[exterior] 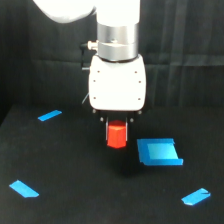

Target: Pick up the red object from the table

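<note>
Though matte, red object (pixel 116 135): hex prism.

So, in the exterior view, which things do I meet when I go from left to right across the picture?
Tape strip at lower left → tape strip at upper left → red object under the gripper → blue square tray → tape strip at lower right, all over the black table.

Matte black table (pixel 75 200), blue tray (pixel 159 152) lying on it, three blue tape strips (pixel 49 115) (scattered, well apart)
</note>
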Tool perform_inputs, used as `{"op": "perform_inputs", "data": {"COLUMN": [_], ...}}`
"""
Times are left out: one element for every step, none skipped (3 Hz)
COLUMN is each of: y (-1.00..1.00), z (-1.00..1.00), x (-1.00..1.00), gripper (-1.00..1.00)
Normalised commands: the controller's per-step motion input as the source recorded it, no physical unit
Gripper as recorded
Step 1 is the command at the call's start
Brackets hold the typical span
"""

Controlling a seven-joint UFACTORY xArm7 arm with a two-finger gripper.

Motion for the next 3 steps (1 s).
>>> {"op": "perform_inputs", "data": {"y": [0.07,-0.1,0.03], "z": [0.97,0.61,0.09], "x": [0.11,-0.14,0.0], "gripper": [-1.0,-1.0,-1.0]}}
